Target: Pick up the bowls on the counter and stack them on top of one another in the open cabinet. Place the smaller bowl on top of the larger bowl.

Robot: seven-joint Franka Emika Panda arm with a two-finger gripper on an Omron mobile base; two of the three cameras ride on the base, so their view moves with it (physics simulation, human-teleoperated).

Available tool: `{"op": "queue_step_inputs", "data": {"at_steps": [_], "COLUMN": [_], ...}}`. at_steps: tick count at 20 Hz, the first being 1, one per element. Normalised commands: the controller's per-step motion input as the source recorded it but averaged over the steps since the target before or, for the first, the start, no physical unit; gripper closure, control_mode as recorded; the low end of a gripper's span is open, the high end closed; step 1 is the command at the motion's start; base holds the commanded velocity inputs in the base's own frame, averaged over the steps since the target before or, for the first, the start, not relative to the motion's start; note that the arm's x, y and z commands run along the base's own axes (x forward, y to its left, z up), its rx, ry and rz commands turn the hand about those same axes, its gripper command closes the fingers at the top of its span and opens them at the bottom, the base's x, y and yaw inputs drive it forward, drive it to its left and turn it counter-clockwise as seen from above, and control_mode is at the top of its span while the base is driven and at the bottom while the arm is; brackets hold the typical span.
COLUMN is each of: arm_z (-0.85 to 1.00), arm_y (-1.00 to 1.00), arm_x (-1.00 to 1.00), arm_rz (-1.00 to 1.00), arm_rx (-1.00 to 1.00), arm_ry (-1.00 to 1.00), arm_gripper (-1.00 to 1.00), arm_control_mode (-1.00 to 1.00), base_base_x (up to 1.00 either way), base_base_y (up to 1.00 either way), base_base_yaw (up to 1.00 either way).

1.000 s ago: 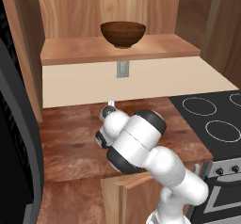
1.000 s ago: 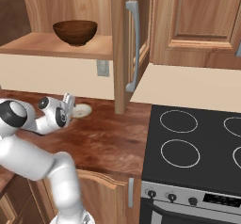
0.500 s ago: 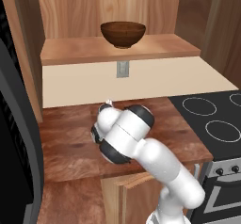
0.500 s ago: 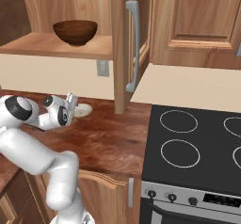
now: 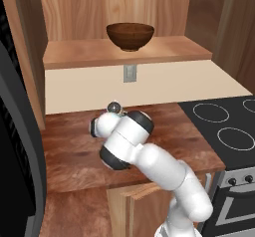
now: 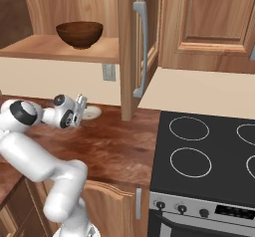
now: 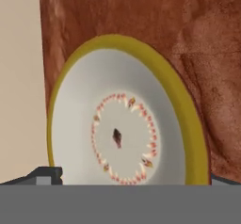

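The larger bowl (image 5: 130, 35) (image 6: 79, 33), dark brown wood, stands upright on the open cabinet's shelf board (image 5: 89, 57) (image 6: 35, 47). The smaller bowl (image 7: 117, 133) (image 6: 91, 113) lies on the reddish-brown counter (image 6: 114, 146) (image 5: 69, 146) close to the cream back wall; it is white inside with a yellowish rim and a ring of small marks. My gripper (image 6: 79, 107) (image 7: 132, 176) hangs close over it, open, and one fingertip (image 7: 46, 173) shows at each side of the bowl's near edge. In the left base view my own arm hides the small bowl.
A black stovetop (image 6: 199, 151) (image 5: 224, 126) with ring burners lies to the right of the counter. The open cabinet door (image 6: 130, 47) with its metal handle hangs just right of the small bowl. A wall outlet (image 5: 129, 73) sits under the shelf. A dark tall surface (image 5: 15, 131) borders the left.
My arm's elbow has swung left and the hand has edged closer to the small cream-white bowl. The small bowl has shifted slightly back and to the right; the larger bowl stays where it was.
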Motion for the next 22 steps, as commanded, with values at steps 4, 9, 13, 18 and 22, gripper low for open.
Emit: {"op": "queue_step_inputs", "data": {"at_steps": [4,9,13,18,22], "arm_z": [-0.26,-0.20,-0.16,-0.14,-0.08], "arm_y": [0.04,0.09,0.04,0.03,0.07], "arm_x": [0.28,0.19,0.12,0.08,0.00], "arm_rz": [0.00,0.00,0.00,0.00,-0.01], "arm_rx": [0.03,0.02,0.02,0.02,0.02], "arm_ry": [0.00,-0.01,-0.02,-0.02,-0.02], "arm_gripper": [-1.00,1.00,1.00,1.00,1.00], "arm_control_mode": [-1.00,-1.00,-1.00,-1.00,-1.00], "base_base_x": [0.00,0.00,0.00,0.00,0.00], "base_base_y": [0.00,0.00,0.00,0.00,0.00], "base_base_yaw": [0.00,0.00,0.00,0.00,0.00]}}
